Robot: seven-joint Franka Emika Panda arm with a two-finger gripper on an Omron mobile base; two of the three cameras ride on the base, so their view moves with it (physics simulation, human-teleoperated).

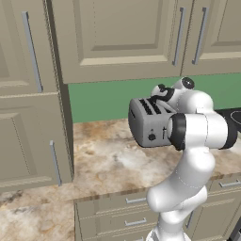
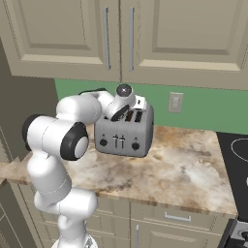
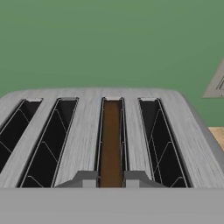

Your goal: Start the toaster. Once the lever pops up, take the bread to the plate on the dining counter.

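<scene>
The grey four-slot toaster (image 1: 149,126) (image 2: 123,133) stands on the marbled worktop (image 2: 184,164) against the green wall. My hand hangs just above its top, pointing toward the wall and somewhat down. In the hand view the toaster's top (image 3: 83,131) shows its slots, and the dark brown bread (image 3: 110,140) stands in the third slot from the left. My gripper (image 3: 110,180) holds nothing; its fingertips are a little apart, with the bread down in the slot beyond them. The other slots are dark and bare. The plate and the dining counter are out of view.
Upper cabinets (image 2: 121,34) hang low over the toaster. A tall cabinet (image 1: 28,94) closes the worktop's left end. A black stove top (image 2: 237,155) lies to the right. A wall outlet (image 2: 175,101) sits behind the toaster's right side.
</scene>
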